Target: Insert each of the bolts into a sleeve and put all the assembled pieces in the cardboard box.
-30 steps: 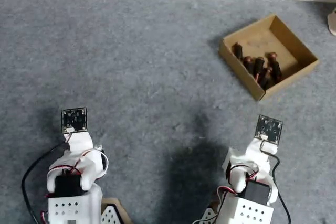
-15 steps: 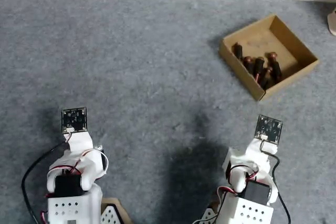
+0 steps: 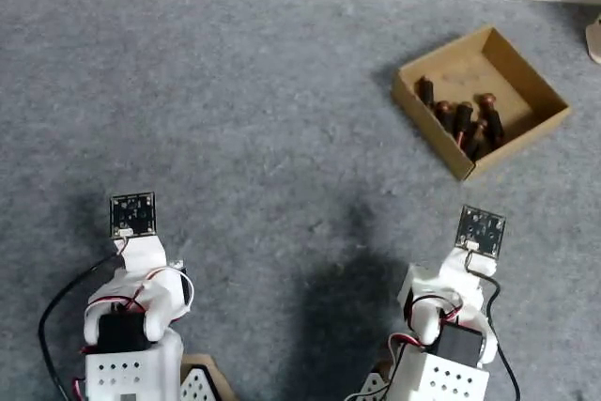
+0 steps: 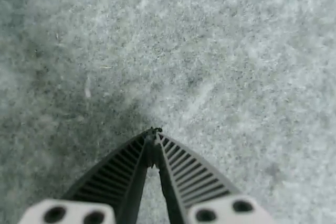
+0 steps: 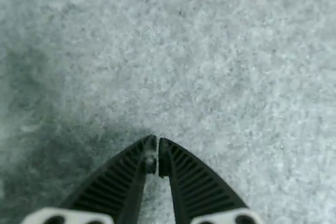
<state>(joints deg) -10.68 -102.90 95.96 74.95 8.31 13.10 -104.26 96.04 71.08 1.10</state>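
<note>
L arm at 7 o'clock, R arm at 5: white shells, black servos, red/black cables; ribbed black fingers.

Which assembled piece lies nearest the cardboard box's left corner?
The dark piece at the cluster's left end, high view; the others lie farther right in the cardboard box.

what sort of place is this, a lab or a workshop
Likely a small robotics lab bench: two white robot arms side by side, a grey felt-like table cover, and a cardboard box holding bolt-and-sleeve pieces.
</note>
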